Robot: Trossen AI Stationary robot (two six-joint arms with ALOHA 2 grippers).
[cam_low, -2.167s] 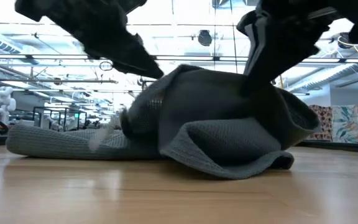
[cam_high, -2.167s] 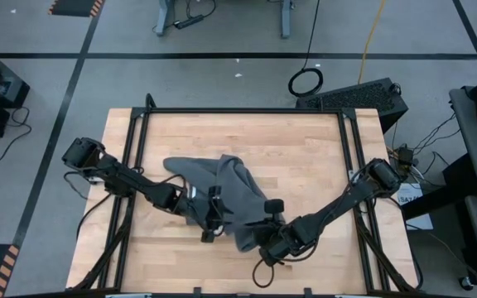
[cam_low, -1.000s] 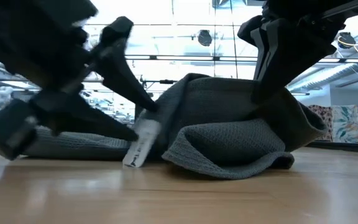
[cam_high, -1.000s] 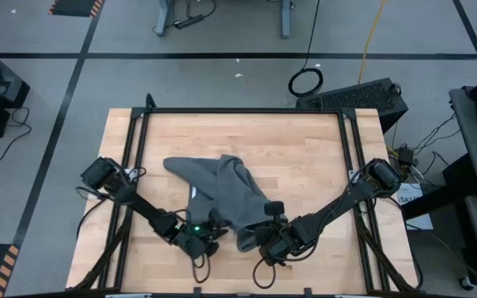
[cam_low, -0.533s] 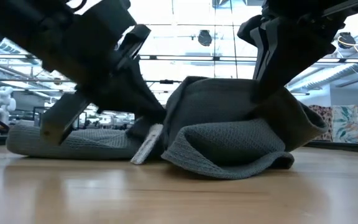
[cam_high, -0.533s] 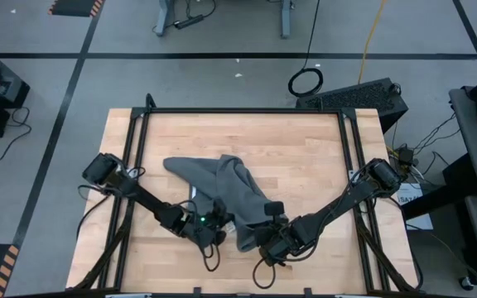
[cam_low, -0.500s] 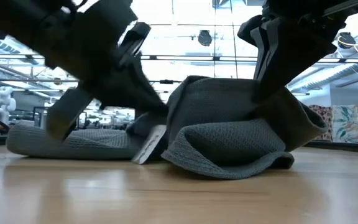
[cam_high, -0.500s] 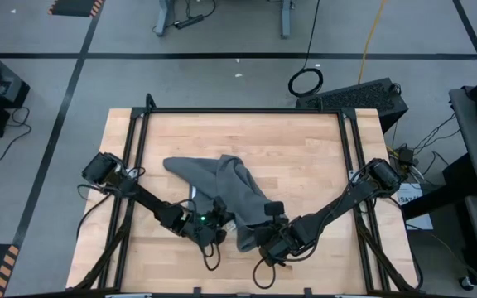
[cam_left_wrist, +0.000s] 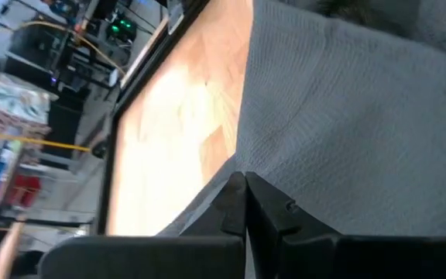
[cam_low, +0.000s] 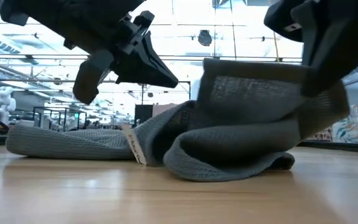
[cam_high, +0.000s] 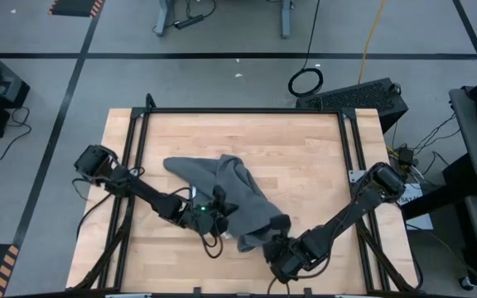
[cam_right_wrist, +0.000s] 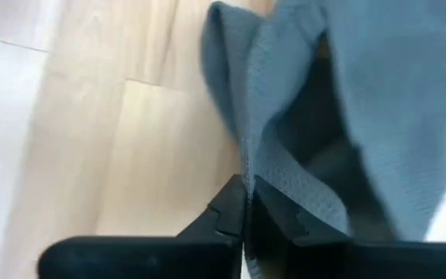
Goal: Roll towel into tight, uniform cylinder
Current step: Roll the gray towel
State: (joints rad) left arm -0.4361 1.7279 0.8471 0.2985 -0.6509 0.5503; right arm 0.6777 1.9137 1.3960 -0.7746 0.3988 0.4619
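Observation:
The dark grey towel (cam_high: 222,194) lies crumpled on the wooden table (cam_high: 305,157), with its left part flat in the low view (cam_low: 61,142). Its small white tag (cam_low: 134,147) hangs at a fold near the middle. My right gripper (cam_high: 278,242) is at the towel's near right end, shut on a raised edge of the cloth (cam_low: 260,87). My left gripper (cam_high: 219,209) hovers over the towel's near left part with its fingers shut and empty; in the low view its tip (cam_low: 171,79) is clear of the cloth. My right gripper pinches an edge of the towel (cam_right_wrist: 246,167) between its two fingers, at the towel's near right end. That edge is lifted and stands up as a flap (cam_low: 253,93), while the rest of the towel lies on the table. One layer or several, I cannot tell.
Black frame rails (cam_high: 139,141) run along the table's left, right and far sides. Bare wood lies on the right half (cam_high: 321,174) and along the near edge (cam_high: 164,265). Cables and equipment stand beyond the table.
My right gripper has gone toward the table's near edge, drawing the towel's near right edge up into a standing flap. My left gripper has moved toward the far edge, over the towel; the tag now hangs free.

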